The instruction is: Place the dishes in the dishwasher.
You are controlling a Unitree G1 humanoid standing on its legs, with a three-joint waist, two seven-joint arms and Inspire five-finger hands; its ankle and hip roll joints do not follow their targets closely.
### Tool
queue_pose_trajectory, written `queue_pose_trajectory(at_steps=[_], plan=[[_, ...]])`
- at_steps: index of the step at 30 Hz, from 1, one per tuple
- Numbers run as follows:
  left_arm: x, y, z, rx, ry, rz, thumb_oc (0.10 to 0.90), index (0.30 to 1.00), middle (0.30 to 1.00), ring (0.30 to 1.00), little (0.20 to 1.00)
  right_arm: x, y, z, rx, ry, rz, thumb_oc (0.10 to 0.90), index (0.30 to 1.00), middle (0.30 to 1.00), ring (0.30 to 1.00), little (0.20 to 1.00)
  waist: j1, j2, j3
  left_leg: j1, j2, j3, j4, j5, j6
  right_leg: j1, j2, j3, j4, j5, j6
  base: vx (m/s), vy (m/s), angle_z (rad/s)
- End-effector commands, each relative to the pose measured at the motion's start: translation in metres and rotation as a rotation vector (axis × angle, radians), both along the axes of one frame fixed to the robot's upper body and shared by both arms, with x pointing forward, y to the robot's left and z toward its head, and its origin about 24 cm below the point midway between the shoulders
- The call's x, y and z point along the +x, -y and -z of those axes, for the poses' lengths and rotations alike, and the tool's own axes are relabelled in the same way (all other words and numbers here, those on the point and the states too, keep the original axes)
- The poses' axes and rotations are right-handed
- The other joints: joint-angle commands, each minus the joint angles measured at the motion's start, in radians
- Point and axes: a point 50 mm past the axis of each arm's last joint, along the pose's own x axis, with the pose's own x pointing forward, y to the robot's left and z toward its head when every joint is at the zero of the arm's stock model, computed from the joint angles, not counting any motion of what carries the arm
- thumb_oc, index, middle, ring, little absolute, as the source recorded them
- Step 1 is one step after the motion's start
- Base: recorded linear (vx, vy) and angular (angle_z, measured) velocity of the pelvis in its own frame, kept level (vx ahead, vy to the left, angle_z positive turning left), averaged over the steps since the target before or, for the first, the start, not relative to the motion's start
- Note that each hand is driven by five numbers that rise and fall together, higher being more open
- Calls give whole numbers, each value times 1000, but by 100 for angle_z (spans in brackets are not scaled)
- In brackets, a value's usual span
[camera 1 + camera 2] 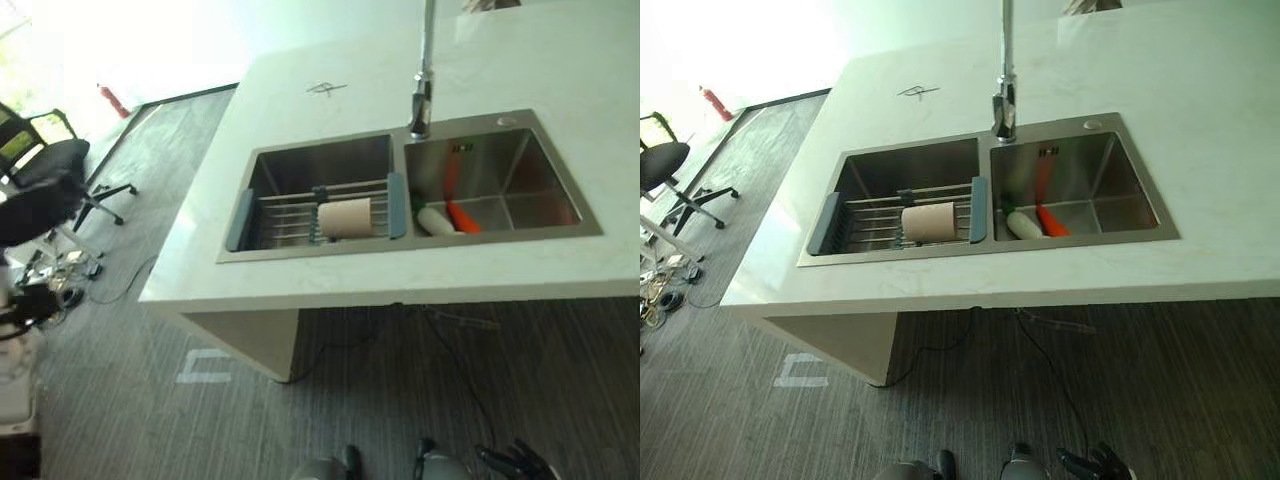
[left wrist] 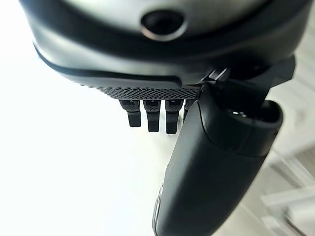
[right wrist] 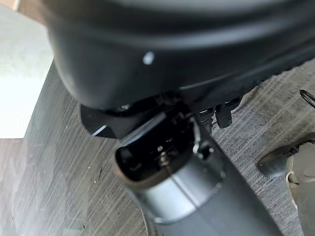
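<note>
Looking down on a beige cup (image 1: 345, 217) tipped on its side atop a wire rack (image 1: 285, 215) bridging the left basin of the sink (image 1: 330, 148), probably parked there to drain and wait for pickup. Lies with its long axis running along the counter (image 1: 300, 90) front, left to right; cannot tell which end is the mouth. Sharing the right basin: a white item (image 1: 432, 220) and an orange one (image 1: 455, 200), below the faucet (image 1: 422, 100). Hanging low, well apart from the sink, with fingers relaxed and straight, nothing held: right hand (image 1: 515, 460). Likely pre-approach, dishes untouched.
</note>
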Motion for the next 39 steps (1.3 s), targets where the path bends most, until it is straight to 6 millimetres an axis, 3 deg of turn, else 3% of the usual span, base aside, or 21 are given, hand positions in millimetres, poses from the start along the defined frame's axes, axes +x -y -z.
queue_pose_trajectory(at_steps=[1,5,7,12,18,22,26,31,39], plan=[[-4,-8,-47,29,120,31,800,900,900,900,900,13,9,-8,-22,63,35,800,900,900,900,900,-27,-12,-4,-56,22,-44,79,-91,-33,78,-60,1,-38,-77,95,-24,4,-17],[19,24,-79,184,36,140,800,900,900,900,900,11,20,-11,-35,50,44,800,900,900,900,900,-67,-3,10,-63,22,-15,79,-91,-35,54,-64,29,-38,-57,114,-39,-12,-14],[28,31,-84,209,-3,154,800,900,900,900,900,10,22,-11,-33,44,37,800,900,900,900,900,-79,-4,15,-64,24,-5,79,-92,-34,47,-65,38,-38,-51,118,-35,-32,-17],[47,46,-90,261,-94,184,800,900,900,900,900,10,24,-13,-38,48,44,800,900,900,900,900,-107,-1,33,-65,25,18,79,-90,-33,30,-65,66,-38,-36,126,-34,-9,-20],[77,63,-79,360,-294,168,800,900,900,900,900,14,30,-17,-32,77,53,800,900,900,900,900,-150,7,59,-71,16,36,79,-87,-27,7,-65,106,-38,-18,137,-58,14,-22],[93,67,-71,421,-399,150,800,900,900,900,900,13,29,-17,-26,84,76,800,900,900,900,900,-166,10,71,-71,4,44,79,-86,-21,-2,-69,120,-38,-8,144,-17,30,-14],[102,69,-58,506,-457,86,800,900,900,900,900,10,39,-21,-49,78,87,800,900,900,900,900,-181,33,78,-64,-5,56,79,-87,-21,-4,-84,122,-38,-6,151,46,118,-2],[106,65,-63,560,-409,-41,800,900,900,900,900,10,46,-26,-62,100,80,800,900,900,900,900,-189,49,78,-70,-9,69,79,-89,-21,-14,-101,121,-38,-3,160,32,80,2],[99,50,-73,552,-325,-140,800,900,900,900,900,13,46,-28,-61,118,64,800,900,900,900,900,-183,53,87,-80,-10,69,79,-88,-21,-22,-111,117,-38,-3,165,24,33,-5]])
